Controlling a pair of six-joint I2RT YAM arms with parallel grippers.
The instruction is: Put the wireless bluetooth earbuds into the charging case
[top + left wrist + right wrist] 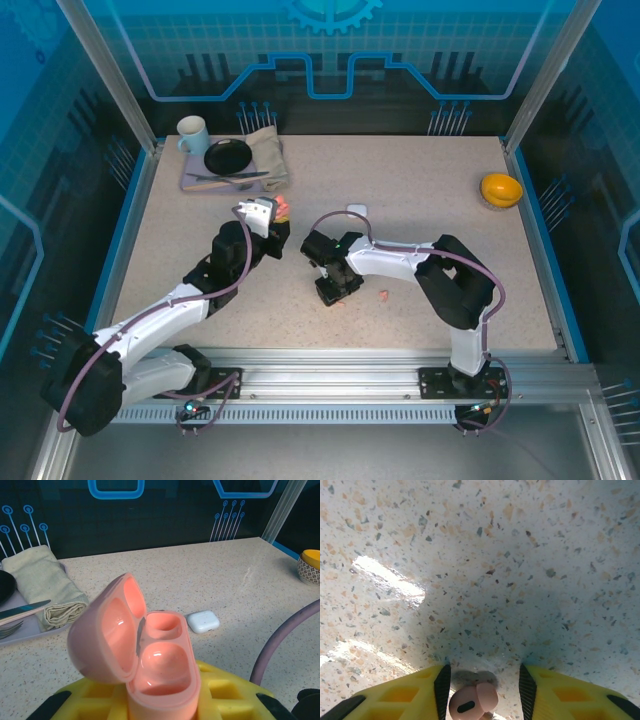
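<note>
We note left gripper (262, 213) clamped on open salmon-pink plastic case (160, 665), right gripper (482, 672) apart astride salmon-pink pebble-shaped earbud (472, 702) at six o'clock, seemingly off-centre: closing may flick it.

My left claw (272, 212) is gripping the open case (150, 660), and the shut case (203, 621) is lying on the table (240, 590) beyond it. An earbud (472, 702) is sitting between my right claw's (483, 680) parted fingers (410, 695); another earbud (384, 296) is lying off to its right.

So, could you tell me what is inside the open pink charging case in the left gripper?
Both wells of the pink charging case look empty: just glossy pink hollows, in base and lid alike, nothing seated. Its bottom end is hidden in the left gripper.
</note>
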